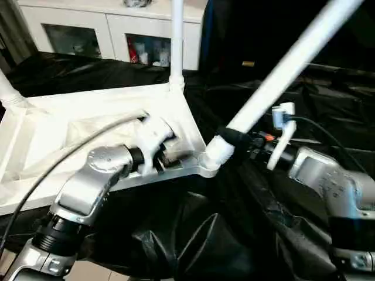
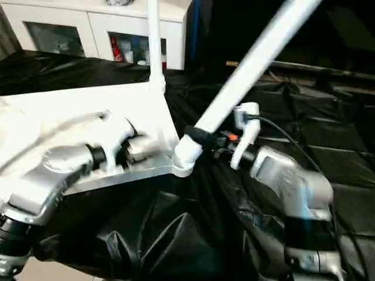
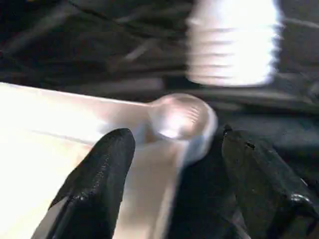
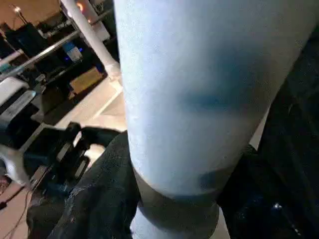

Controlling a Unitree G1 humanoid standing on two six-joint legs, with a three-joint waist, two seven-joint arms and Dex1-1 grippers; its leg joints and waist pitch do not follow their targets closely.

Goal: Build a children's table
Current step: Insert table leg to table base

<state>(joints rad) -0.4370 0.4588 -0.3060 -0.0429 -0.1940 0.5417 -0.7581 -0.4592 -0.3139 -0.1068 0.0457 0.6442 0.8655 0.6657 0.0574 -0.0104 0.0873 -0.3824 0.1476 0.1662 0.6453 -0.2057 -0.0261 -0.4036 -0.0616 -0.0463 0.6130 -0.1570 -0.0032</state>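
The head views are moderately lit, with strong contrast between white plastic and dark surroundings. The table top (image 1: 99, 126) glares almost featureless, its ribs washed out. The black sheet (image 1: 193, 240) draped below catches soft highlights along its creases, hinting at light from above. In the right eye view the left forearm (image 2: 41, 181) is smeared by motion blur. The left wrist view is soft throughout: the threaded leg end (image 3: 232, 42) is hazy and overexposed, the corner socket (image 3: 182, 117) shines with glare, and the dark fingers (image 3: 102, 174) lack detail. In the right wrist view the slanted leg (image 4: 199, 89) looms close, bluish and out of focus, with a dim background.
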